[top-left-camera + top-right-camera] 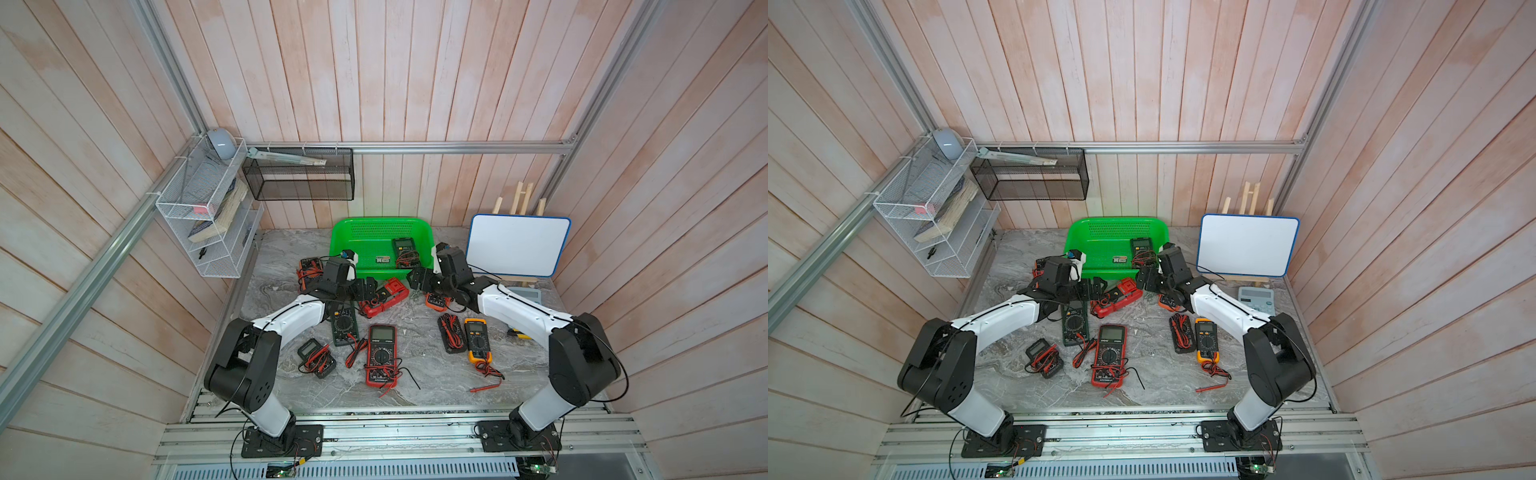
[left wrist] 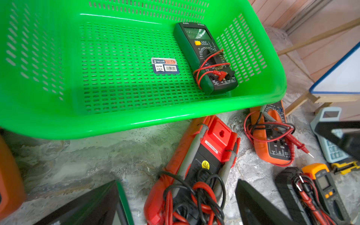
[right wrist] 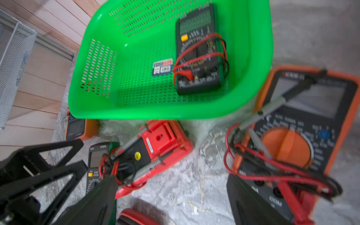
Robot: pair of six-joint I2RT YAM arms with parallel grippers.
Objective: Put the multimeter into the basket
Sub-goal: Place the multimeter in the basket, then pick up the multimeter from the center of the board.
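The left tool (image 1: 365, 291), spread wide and empty, is nearest: the red multimeter (image 1: 386, 296) lies lengthwise straight ahead of it.

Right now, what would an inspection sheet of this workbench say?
Surface: grey marbled table, crowded.
Job's things: green basket holds one green meter; a large red meter and several others lie outside.
Clutter: calculator beside the whiteboard.
Hands: left hand open near a face-down red meter; right hand open, empty.
Cables: test leads wrapped around meters; one loose red probe on the table.
Surroundings: wooden walls, white wire rack, black mesh bin.
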